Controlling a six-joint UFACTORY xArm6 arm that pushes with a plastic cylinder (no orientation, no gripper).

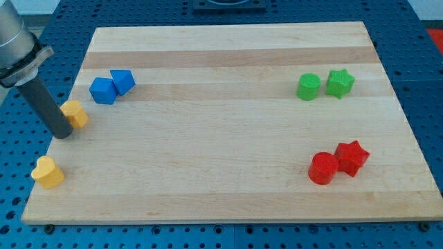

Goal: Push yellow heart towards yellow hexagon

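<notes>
Tip: my tip [62, 133] is down at the board's left edge; it is a plain dark rod with nothing to spread or pinch, and it holds nothing.
Hexagon: the yellow hexagon [75, 113] sits just to the view's right of my tip and a little above it, seemingly touching the rod's side.
Heart: the yellow heart [48, 173] lies below my tip, toward the view's bottom and slightly left, apart from it, near the board's lower left corner.
Blue pair: a blue cube [103, 90] and a second blue block [122, 81] lie up and right of my tip, beyond the hexagon, touching each other; the second one's shape is hard to make out.
Red pair: a red cylinder [322, 168] and a red star [351, 157] lie far to the right of my tip, a bit lower, side by side and touching.
Green pair: a green cylinder [309, 87] and a green star [340, 83] lie far right and higher, just beside one another.
Board: the wooden board [221, 138] carries all the blocks.
</notes>
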